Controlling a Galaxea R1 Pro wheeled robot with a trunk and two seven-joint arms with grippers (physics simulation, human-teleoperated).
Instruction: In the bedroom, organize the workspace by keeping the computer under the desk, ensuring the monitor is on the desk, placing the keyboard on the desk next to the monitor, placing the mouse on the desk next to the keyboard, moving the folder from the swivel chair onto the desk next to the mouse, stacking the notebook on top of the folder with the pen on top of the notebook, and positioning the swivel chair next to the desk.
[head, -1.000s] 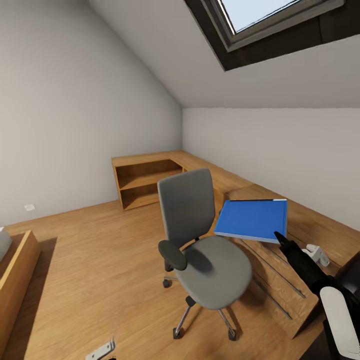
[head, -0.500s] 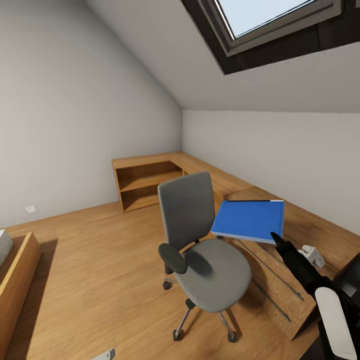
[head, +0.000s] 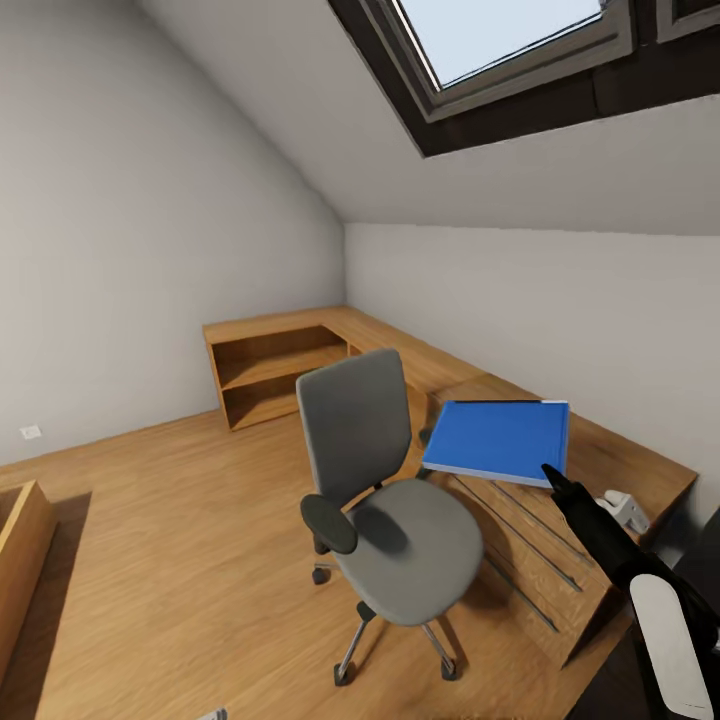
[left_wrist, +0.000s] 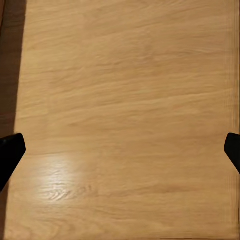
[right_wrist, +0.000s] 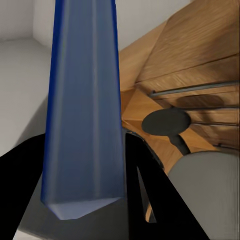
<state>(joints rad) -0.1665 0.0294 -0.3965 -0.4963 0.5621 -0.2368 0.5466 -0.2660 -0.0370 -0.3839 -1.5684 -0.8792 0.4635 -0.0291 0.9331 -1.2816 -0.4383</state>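
Head view: the robot's right gripper (head: 553, 474) grips the folder (head: 500, 440) by its near corner, carrying the bright blue folder level in the air beside the swivel chair (head: 385, 500), above a low light-wood bench (head: 560, 540). In the right wrist view the folder (right_wrist: 85, 110) stands edge-on between 2 black fingers (right_wrist: 150, 190), which clamp it on either side. In the left wrist view the left gripper's fingertips (left_wrist: 11, 152) sit wide apart over bare wood floor (left_wrist: 125, 100), holding nothing. The chair's grey seat is empty, so the folder is judged lifted off it but not yet delivered. Beyond stand wooden corner shelves (head: 270, 365) under a skylight (head: 510, 40). Keyboard, mouse, notebook, pen and chair placement all appear left to do.
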